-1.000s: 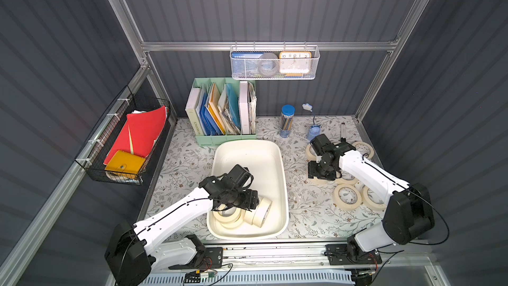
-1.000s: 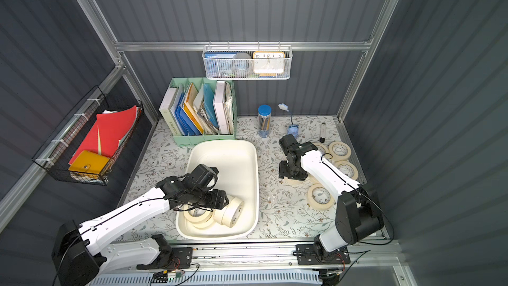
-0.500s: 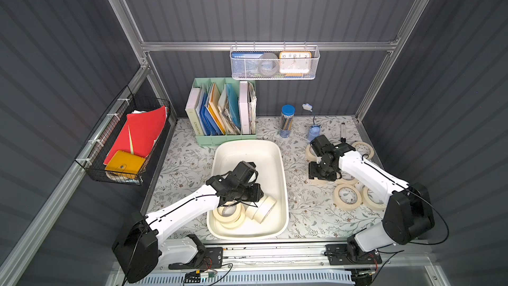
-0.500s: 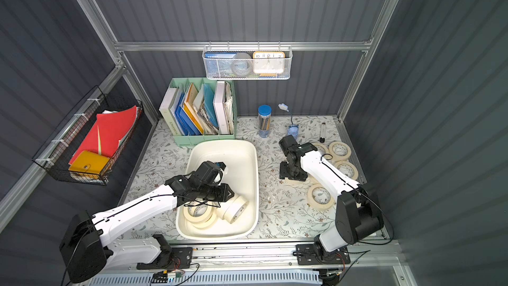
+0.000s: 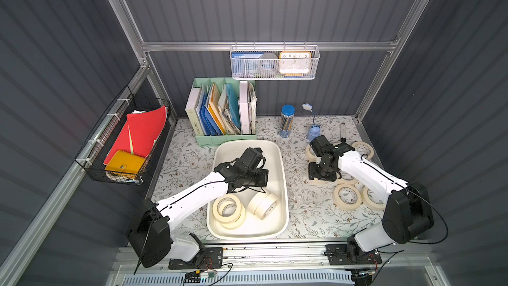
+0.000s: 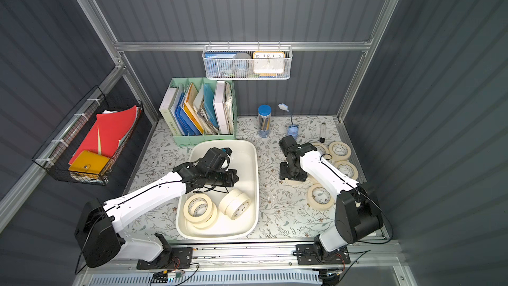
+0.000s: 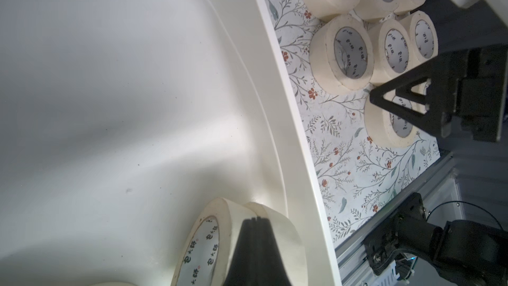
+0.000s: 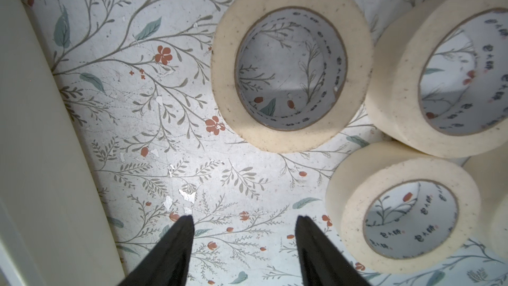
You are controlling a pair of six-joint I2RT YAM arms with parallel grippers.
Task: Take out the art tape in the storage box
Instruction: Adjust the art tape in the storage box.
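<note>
Retrieval of the remaining art tape from the storage box is the step in hand, and the grasp looks not yet made. The left gripper hangs inside the box with its jaws pressed flat together and nothing between them. Two rolls standing on edge sit directly beyond its fingertips, though from the wrist view I cannot tell whether the tips touch the nearer roll or hover just clear of it. Two more rolls lie flat, one stacked on the other, beside that pair on the side toward the gripper's own arm. The right gripper stands partly open and empty over the floral mat, with rolls already taken out lying flat just ahead of and beside its fingertips. A roll is a ring, so it has no real long axis; what matters is the core axis. On the edge-standing pair that axis runs tilted but near level, roughly across the line of the left fingers, with the nearer roll's printed core open to one side of them. The next move, as I judge it, calls for the left jaws to open, drop one finger into that core and the other outside the band, close, then lift clear of the rim.
</note>
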